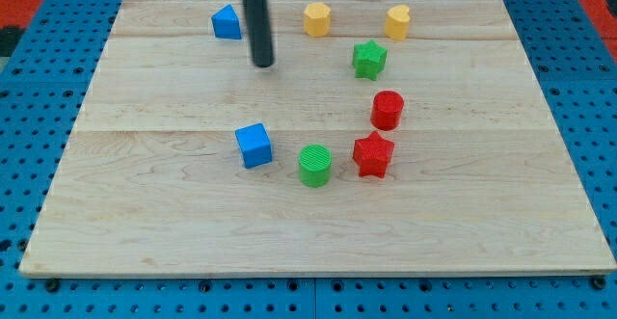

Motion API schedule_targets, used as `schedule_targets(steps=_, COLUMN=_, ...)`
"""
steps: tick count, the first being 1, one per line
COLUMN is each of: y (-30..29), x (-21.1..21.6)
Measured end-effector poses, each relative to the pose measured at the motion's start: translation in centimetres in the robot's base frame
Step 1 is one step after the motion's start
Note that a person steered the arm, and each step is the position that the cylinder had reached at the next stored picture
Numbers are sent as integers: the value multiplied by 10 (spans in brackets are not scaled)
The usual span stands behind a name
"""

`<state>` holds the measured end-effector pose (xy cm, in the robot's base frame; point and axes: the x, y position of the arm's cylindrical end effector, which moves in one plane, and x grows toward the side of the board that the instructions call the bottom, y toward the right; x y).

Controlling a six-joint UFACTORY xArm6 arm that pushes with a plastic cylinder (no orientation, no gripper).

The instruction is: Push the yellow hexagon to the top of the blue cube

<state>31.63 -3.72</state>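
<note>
**Operator:** Yellow hexagon (317, 18) sits near the view's top edge of the wooden board (145, 213), well up and to the view's right of the blue cube (254, 146). The two are well apart, with bare wood between them.

**Supervisor:** Where is your rod relative to that cube?

**Operator:** My tip (263, 65) is above the blue cube toward the view's top, roughly in line with it, and not touching it. It stands between the cube and the top row of blocks, to the view's left of the yellow hexagon and clear of it. It is a plain rod, so it grasps nothing; it touches no block.

**Supervisor:** What else lies around the cube?

**Operator:** Just to the cube's right and slightly lower is a green cylinder (314, 165), then a red star (373, 155) beside that. A red cylinder (387, 110) is just above the star. Farther up and right of the cube is a green star (368, 59). A second yellow block (397, 21), whose shape I cannot tell, is at the top right. A blue triangular block (227, 22) is at the top, up and slightly left of the cube.
</note>
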Motion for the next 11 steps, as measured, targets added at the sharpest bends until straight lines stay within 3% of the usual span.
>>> schedule_targets(steps=1, y=65, x=-37)
schedule_targets(steps=3, y=87, x=-106)
schedule_targets(steps=4, y=57, x=-103)
schedule_targets(steps=6, y=-26, x=-39)
schedule_targets(steps=8, y=-42, x=2)
schedule_targets(steps=9, y=-64, x=-5)
schedule_targets(steps=10, y=-46, x=-18)
schedule_targets(steps=11, y=-40, x=10)
